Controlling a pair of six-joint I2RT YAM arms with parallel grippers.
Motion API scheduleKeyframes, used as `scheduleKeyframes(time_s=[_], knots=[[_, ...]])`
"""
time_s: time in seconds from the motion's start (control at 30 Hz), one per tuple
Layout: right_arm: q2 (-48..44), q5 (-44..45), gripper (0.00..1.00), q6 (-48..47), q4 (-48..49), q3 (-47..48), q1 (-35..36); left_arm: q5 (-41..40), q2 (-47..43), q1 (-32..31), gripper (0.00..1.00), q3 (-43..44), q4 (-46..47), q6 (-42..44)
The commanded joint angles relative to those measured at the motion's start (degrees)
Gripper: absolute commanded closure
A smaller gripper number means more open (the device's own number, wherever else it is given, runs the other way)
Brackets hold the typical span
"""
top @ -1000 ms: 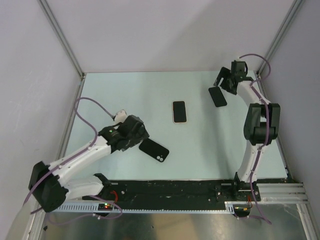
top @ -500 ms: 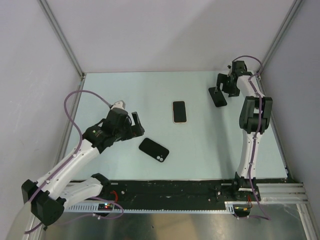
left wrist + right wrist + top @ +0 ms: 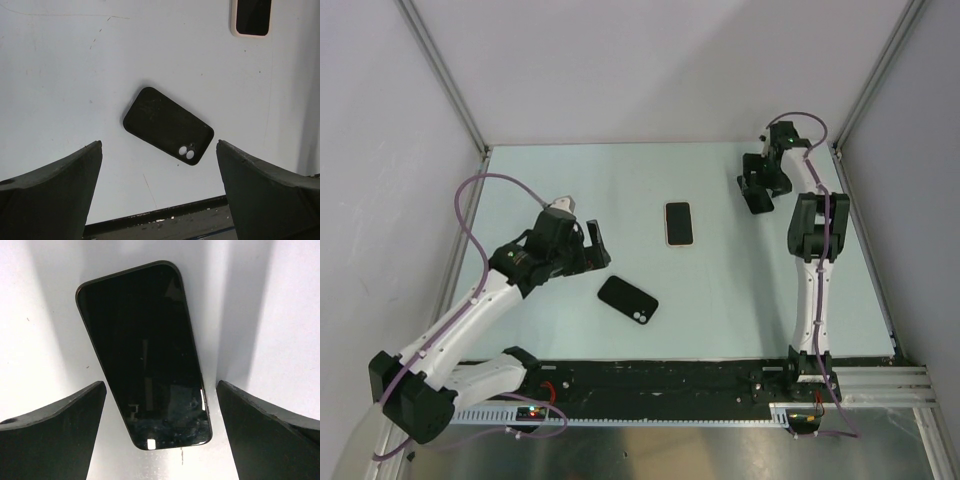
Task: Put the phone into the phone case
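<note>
Jaws on your right gripper (image 3: pixel 757 180) have just spread wide and empty, and they now straddle the phone (image 3: pixel 145 360), which lies flat at the table's (image 3: pixel 720 290) far right corner. A grasp looks next. Your left gripper (image 3: pixel 594 247), also wide, has drawn back off the case (image 3: pixel 167 126), which lies open side up toward the near edge.

A black rounded-rectangle case with two small pale dots (image 3: pixel 627 300) lies near the front of the pale tabletop (image 3: pixel 520 180), and the left gripper (image 3: pixel 596 248) is just beside it with its fingers spread. A dark-screened phone with a pale pink rim (image 3: pixel 679 223) lies mid-table. At the far right, the right gripper (image 3: pixel 757 180) hangs over a flat black slab phone (image 3: pixel 758 202), apparently not clamping it.
</note>
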Motion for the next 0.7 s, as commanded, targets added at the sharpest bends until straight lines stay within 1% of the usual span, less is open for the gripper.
scheduleKeyframes(time_s=[0.0, 0.13, 0.23, 0.33, 0.4, 0.47, 0.57, 0.67], knots=[[2.4, 7.8, 0.01, -3.7, -4.6, 4.4, 3.2, 1.4, 0.3, 0.8, 0.0, 2.5, 0.6, 1.8], [4.0, 13.0, 0.03, -5.2, -5.4, 4.4, 5.1, 1.7, 0.4, 1.2, 0.0, 2.4, 0.6, 1.8], [4.6, 13.3, 0.09, -5.2, -5.4, 3.7, 5.5, 2.2, 0.6, 1.4, 0.0, 2.4, 0.6, 1.8], [4.1, 10.2, 0.19, -4.4, -5.0, 2.6, 5.0, 2.3, 0.7, 1.5, 0.0, 2.5, 0.6, 1.8], [3.3, 7.8, 0.28, -3.9, -4.6, 1.4, 4.6, 2.3, 0.8, 1.7, 0.0, 2.5, 0.7, 1.8], [2.3, 5.3, 0.34, -3.5, -3.9, -0.5, 4.5, 2.4, 1.0, 1.8, 0.0, 2.7, 0.6, 1.9], [0.4, 3.5, 0.4, -3.0, -2.6, -4.0, 4.8, 2.6, 1.4, 1.9, 0.0, 3.0, 0.6, 2.0], [-1.8, 2.9, 0.43, -2.2, -1.3, -7.8, 5.7, 2.8, 1.9, 2.0, 0.0, 3.4, 0.6, 2.2]])
